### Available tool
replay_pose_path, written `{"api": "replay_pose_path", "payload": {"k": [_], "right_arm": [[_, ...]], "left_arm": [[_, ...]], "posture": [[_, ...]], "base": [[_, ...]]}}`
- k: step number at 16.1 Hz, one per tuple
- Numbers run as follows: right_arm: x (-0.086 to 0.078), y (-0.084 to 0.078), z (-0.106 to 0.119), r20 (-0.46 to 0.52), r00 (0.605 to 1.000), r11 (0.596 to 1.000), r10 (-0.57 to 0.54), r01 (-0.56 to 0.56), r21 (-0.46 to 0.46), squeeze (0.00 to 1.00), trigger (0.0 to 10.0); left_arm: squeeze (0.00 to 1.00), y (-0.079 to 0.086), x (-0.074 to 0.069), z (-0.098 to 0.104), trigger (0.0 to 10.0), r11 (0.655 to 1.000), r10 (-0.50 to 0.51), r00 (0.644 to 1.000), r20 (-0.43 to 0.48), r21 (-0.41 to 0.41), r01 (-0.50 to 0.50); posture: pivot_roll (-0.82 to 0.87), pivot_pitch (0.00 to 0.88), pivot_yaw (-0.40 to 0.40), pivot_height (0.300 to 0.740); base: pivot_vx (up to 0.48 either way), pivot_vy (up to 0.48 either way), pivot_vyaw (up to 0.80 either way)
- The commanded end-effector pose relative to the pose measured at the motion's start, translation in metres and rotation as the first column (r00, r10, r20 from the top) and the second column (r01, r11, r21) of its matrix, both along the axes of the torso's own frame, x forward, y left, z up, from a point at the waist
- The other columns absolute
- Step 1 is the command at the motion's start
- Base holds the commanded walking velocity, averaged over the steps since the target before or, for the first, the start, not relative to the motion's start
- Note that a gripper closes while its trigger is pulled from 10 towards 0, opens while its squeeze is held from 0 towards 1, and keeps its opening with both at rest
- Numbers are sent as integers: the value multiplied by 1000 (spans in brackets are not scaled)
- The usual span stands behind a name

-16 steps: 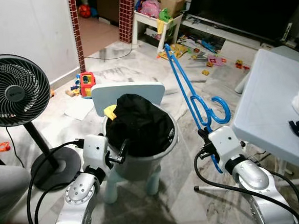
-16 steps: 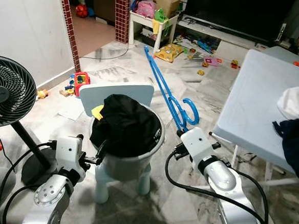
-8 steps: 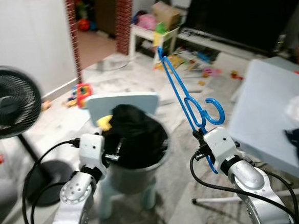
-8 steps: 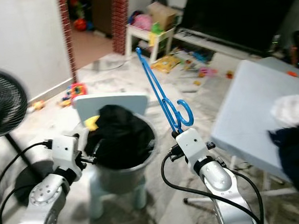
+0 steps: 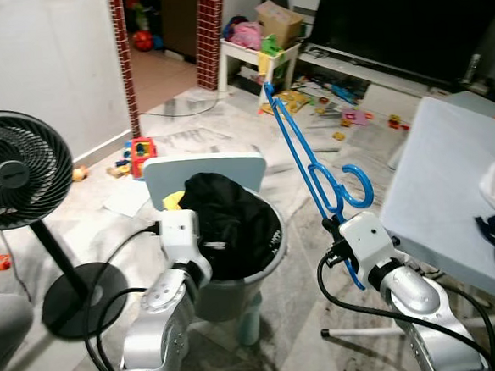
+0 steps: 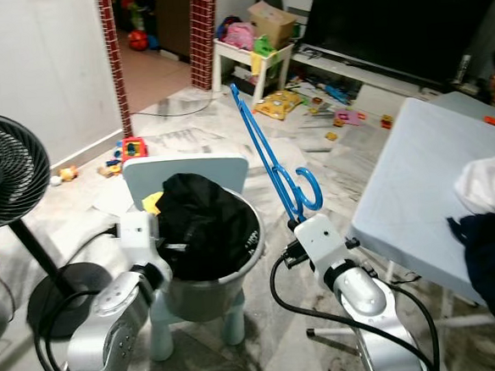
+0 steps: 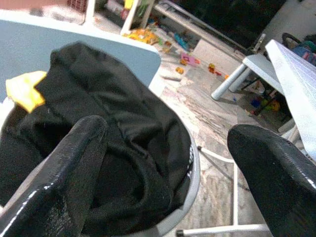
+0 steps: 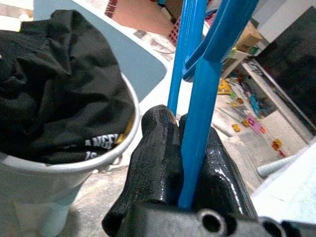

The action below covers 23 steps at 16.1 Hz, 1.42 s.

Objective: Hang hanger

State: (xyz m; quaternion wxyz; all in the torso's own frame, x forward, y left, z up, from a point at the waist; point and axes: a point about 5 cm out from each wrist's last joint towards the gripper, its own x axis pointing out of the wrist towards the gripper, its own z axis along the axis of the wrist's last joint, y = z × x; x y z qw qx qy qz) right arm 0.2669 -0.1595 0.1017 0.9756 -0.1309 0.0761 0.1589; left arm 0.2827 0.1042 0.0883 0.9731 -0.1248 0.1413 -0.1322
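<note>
The right hand (image 8: 185, 163) holds a blue hanger (image 5: 312, 166) up in the air.

Its two black fingers are squeezed tight on the hanger's bottom end, and the hook points toward the pale counter (image 5: 451, 180). The left hand (image 7: 168, 163) is wide open with nothing in it, right by a grey bucket (image 5: 274, 260) full of black clothes (image 5: 224, 217). A fan (image 5: 21, 167) stands nearby.
</note>
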Motion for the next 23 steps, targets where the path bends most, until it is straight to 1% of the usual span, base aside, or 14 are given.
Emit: {"api": "replay_pose_path", "payload": {"k": [1,2,4,5,9,10,13,16,17,18,19,21,22,23], "right_arm": [[4,-8,6,19,1000,1000,-14,14,-15,0,10000],[5,-7,7,21,1000,1000,-8,9,-17,0,10000],[9,-4,8,25,1000,1000,7,-6,-22,0,10000],[11,-3,9,25,1000,1000,17,-16,-24,0,10000],[16,4,8,19,999,999,47,-47,-24,0,10000],[18,6,8,17,998,998,63,-62,-27,0,10000],[23,7,11,24,997,996,77,-77,-34,0,10000],[26,8,11,26,997,996,79,-78,-38,0,10000],[26,10,10,26,996,996,80,-79,-37,0,10000],[27,14,9,24,995,995,93,-92,-31,0,10000],[28,19,9,23,994,994,109,-108,-30,0,10000],[30,21,9,23,992,992,123,-122,-33,0,10000],[32,22,10,25,991,991,130,-129,-36,0,10000],[35,23,12,30,991,991,133,-132,-35,0,10000]], "left_arm": [[0,-9,3,-2,10000,999,12,998,-54,-48,-15],[0,-11,6,-6,10000,997,23,995,-101,-73,-31],[0,-14,10,-11,10000,981,76,971,-225,-158,-114],[0,-16,9,-12,10000,975,81,964,-253,-181,-129],[0,-21,1,-10,10000,973,41,962,-269,-209,-100],[0,-22,2,-10,10000,967,40,953,-302,-229,-113],[0,-30,6,-9,10000,956,34,944,-329,-264,-126],[0,-30,6,-7,10000,958,31,942,-333,-258,-123],[0,-25,6,-9,10000,956,56,936,-349,-250,-151],[0,-11,3,-16,10000,950,128,907,-402,-213,-228],[0,-5,1,-18,10000,944,157,893,-422,-202,-261],[0,-5,1,-17,10000,946,160,892,-424,-192,-261],[0,-5,3,-15,10000,966,145,904,-401,-140,-217],[0,-2,9,-11,10000,981,131,930,-342,-93,-172]], "posture": [[67,0,-171,740],[69,0,-174,740],[77,0,-183,740],[81,0,-187,740],[106,0,-208,740],[108,0,-211,740],[104,0,-208,740],[105,0,-200,740],[112,0,-201,740],[118,0,-210,740],[124,0,-218,740],[130,0,-227,740],[137,0,-235,740],[149,0,-240,740]], "base": [[0,0,0],[0,0,0],[0,0,0],[0,0,0],[0,0,0],[0,0,0],[0,0,0],[0,0,0],[0,0,0],[0,0,0],[0,0,0],[0,0,0],[0,0,0],[0,0,0]]}}
